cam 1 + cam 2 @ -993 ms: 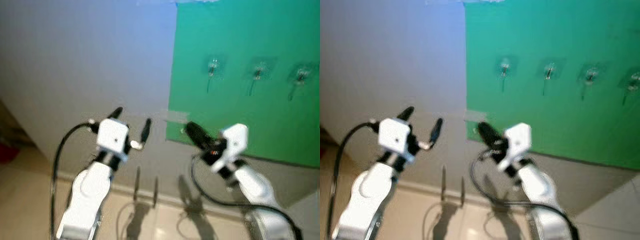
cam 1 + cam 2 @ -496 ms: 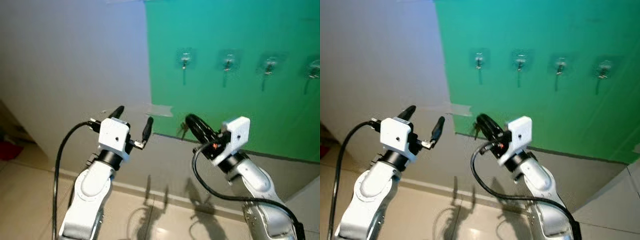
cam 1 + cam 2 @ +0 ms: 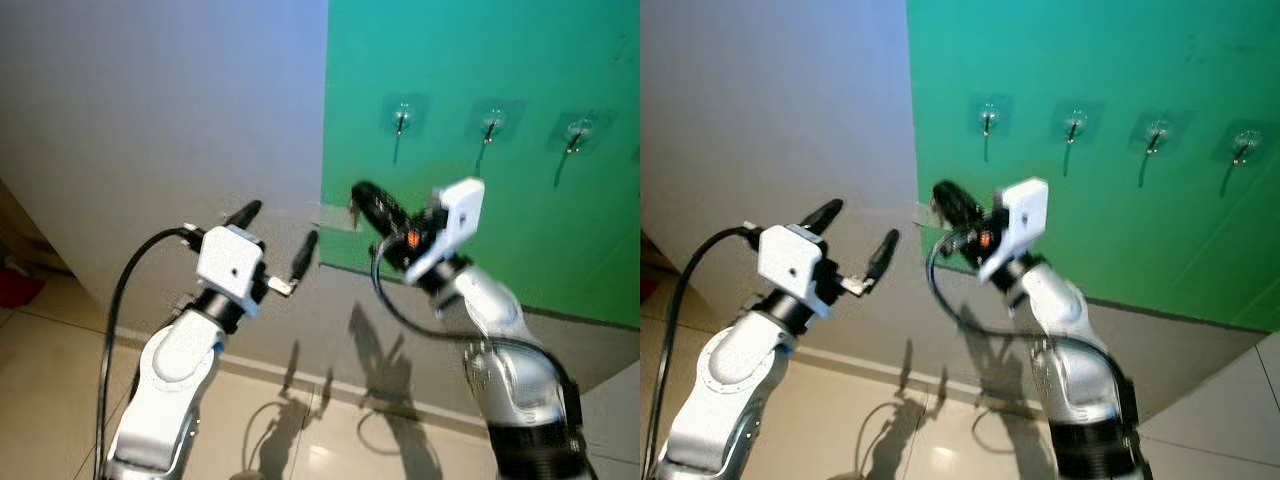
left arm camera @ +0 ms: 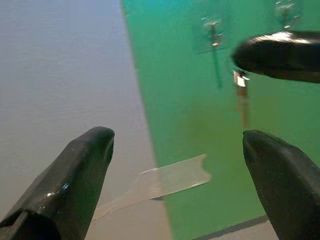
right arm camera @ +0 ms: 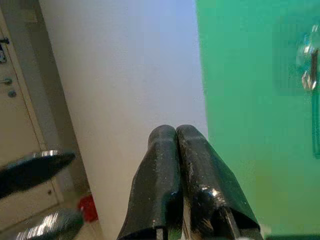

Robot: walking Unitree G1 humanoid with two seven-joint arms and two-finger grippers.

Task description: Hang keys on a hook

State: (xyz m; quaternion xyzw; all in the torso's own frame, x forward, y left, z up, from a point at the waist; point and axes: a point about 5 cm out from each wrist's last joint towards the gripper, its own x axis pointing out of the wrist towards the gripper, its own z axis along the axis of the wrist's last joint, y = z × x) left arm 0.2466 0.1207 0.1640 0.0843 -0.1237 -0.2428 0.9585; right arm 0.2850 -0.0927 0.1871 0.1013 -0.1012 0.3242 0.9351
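The key (image 4: 242,97) dangles from the tip of the right claw (image 3: 362,192), hanging straight down in front of the green board (image 3: 500,230) — in the left wrist view it's a small silvery head with a brownish blade below it, a bit blurry. The right claw is clenched on it, its two black fingers (image 5: 172,180) pressed tight together, and it's raised up toward the board's left edge, lower than the row of hooks and to the left of them. The nearest hook (image 3: 401,115) is a clear stick-on one with a little metal prong; two more (image 3: 491,122) (image 3: 579,130) sit in a line to its right, and the right eye view catches a fourth (image 3: 1240,147) further along.

The left claw (image 3: 278,235) is spread wide with nothing in it, hovering in front of the grey wall (image 3: 160,130) just left of the board. A strip of clear tape (image 4: 165,182) holds the board's lower left corner onto the wall. Below, there's a pale tiled floor (image 3: 60,400) with the arms' shadows on it, and something red (image 3: 20,285) sits at the far left — too cut off to tell what.
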